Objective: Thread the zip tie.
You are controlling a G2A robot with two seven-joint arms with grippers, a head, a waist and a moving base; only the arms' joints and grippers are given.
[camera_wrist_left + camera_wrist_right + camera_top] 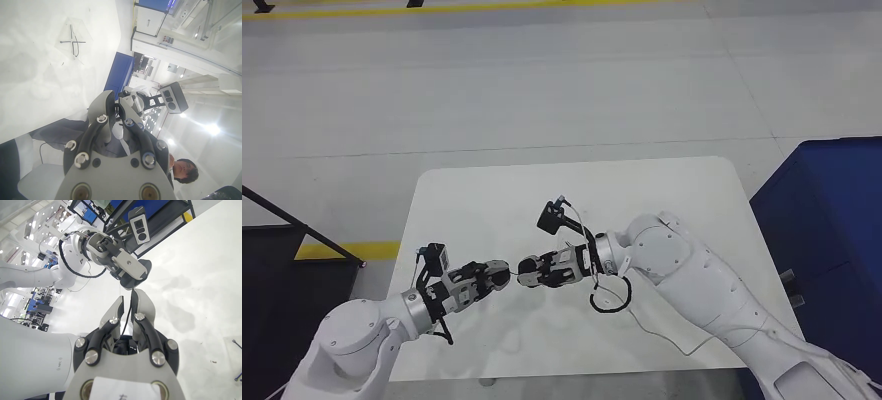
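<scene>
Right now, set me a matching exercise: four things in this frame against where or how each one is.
1 left gripper
2 right gripper
3 spare zip ties
4 blue cabinet

A lying on the table
B fingers apart, zip tie running between them
C standing beside the table
D shut on the zip tie

Pairs: 1-D, 2-B, 3-A, 4-C.
</scene>
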